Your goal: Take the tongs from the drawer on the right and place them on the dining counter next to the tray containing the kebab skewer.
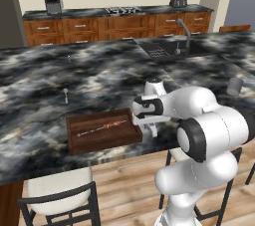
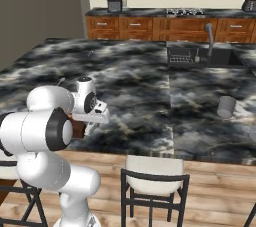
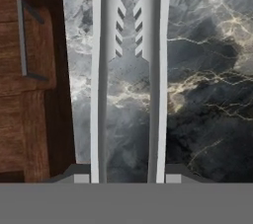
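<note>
The gripper (image 3: 126,176) is clamped on the tongs (image 3: 128,80), whose two grey arms run out over the counter (image 3: 207,70) just beside the tray (image 1: 102,131). Inside the tray lies the skewer (image 1: 102,127). Farther back sits a sink (image 1: 169,48).

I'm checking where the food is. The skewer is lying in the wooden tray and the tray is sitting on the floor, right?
Not quite. The kebab skewer does lie in the tray, but the tray sits on the dining counter, near its front edge, as the left base view shows.
</note>
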Controlling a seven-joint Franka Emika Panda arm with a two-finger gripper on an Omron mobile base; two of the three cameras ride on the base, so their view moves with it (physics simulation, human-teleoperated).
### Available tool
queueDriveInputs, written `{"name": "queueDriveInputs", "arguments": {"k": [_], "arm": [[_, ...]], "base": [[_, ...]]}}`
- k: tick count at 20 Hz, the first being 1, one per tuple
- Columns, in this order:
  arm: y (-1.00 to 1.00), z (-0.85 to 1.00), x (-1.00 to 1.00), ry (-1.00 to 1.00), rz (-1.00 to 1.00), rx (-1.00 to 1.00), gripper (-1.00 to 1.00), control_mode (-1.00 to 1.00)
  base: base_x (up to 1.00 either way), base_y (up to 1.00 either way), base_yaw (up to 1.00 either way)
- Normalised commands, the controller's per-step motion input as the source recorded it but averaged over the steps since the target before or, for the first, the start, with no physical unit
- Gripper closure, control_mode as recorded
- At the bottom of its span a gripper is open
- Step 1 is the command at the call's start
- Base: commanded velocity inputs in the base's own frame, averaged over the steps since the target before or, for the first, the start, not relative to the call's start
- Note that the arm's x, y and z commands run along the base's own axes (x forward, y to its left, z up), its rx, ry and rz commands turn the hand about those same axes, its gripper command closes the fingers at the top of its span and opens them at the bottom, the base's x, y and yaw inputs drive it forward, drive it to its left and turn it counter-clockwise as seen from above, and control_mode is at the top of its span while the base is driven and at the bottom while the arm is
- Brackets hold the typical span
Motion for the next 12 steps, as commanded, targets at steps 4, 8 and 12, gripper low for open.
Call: {"name": "queueDriveInputs", "arguments": {"k": [4, 8, 12], "arm": [[0.0, -0.17, 0.0, 0.0, 0.0, 0.0, 1.0, -1.0], [0.0, -0.17, 0.0, 0.0, 0.0, 0.0, 1.0, -1.0], [0.0, -0.13, 0.0, 0.0, 0.0, 0.0, -1.0, -1.0]], "base": [[0.0, 0.0, 0.0], [0.0, 0.0, 0.0], [0.0, 0.0, 0.0]]}}
